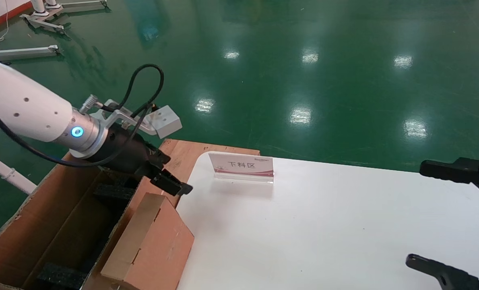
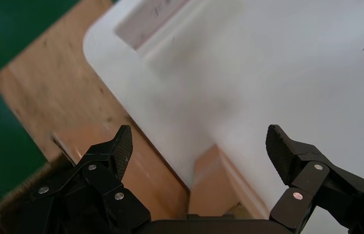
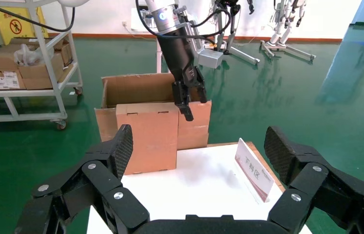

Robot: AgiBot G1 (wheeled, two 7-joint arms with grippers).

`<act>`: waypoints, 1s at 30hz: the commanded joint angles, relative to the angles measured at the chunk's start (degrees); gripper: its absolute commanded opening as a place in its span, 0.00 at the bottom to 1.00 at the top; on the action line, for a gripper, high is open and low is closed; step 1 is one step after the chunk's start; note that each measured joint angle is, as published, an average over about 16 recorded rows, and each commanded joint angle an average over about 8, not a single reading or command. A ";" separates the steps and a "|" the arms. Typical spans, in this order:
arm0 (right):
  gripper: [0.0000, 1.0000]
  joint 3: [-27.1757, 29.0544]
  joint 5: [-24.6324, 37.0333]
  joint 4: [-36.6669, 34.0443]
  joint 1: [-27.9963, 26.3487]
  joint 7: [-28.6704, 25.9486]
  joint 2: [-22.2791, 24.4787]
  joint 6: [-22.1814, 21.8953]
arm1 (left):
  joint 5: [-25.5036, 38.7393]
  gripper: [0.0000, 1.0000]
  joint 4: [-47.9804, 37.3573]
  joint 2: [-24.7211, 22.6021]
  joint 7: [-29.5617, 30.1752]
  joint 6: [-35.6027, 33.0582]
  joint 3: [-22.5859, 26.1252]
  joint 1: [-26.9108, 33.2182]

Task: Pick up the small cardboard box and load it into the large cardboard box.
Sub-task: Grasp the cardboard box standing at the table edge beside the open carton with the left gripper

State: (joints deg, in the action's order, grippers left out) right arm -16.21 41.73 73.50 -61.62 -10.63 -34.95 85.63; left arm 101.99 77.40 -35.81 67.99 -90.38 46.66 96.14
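**Left claw open and empty above the big carton's rim**

Left gripper (image 1: 171, 173): jaws spread wide, nothing between them. It hangs over the table-side rim of the large cardboard box (image 1: 42, 225), fingers pointing down toward the table corner. The left wrist view confirms this: both fingers (image 2: 121, 146) are well apart, with only board, carton edge, small box and tabletop under them.

Right gripper (image 1: 418, 213): parked at the far right over the table, jaws also wide open and empty.

Surroundings, big to small:
- Green glossy floor (image 1: 304, 60) all around.
- White table (image 1: 324, 225) in front of me, rounded corner toward the carton.
- The large cardboard box stands on the floor against the table's left edge, top open. The small cardboard box stands at the table's edge. From the right wrist view I see that small box standing in front of the carton, and the left gripper (image 3: 187, 105) level with the rim.
- Reddish wooden board (image 1: 191, 155) under the table's far left corner, beside the carton.
- Dark foam blocks (image 1: 112, 192) lie inside the carton, one by the far end, another (image 1: 60, 276) by the near end.
- Small upright sign (image 1: 241, 165) stands on the table near its far left corner, red strip along its foot.

Small cardboard box: closed and upright at the table's left edge, in front of the large carton.
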 commanded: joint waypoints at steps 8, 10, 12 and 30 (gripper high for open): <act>1.00 -0.04 -0.03 0.00 -0.01 0.02 0.02 -0.02 | -1.53 1.00 0.06 -0.19 7.16 -0.26 11.43 6.82; 1.00 -0.05 -0.03 0.00 -0.01 0.02 0.02 -0.02 | -2.75 1.00 0.10 0.06 8.21 -0.23 13.62 8.19; 1.00 -0.05 -0.04 0.00 -0.01 0.03 0.02 -0.02 | -3.85 1.00 0.13 0.29 9.15 -0.25 15.80 9.67; 1.00 -0.13 -0.09 0.00 -0.03 0.06 0.05 -0.06 | -12.58 1.00 0.35 1.34 14.98 -0.02 35.88 22.77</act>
State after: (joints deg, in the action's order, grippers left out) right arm -16.34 41.64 73.50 -61.65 -10.57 -34.89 85.58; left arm 89.38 77.75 -34.40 82.93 -90.32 82.29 118.62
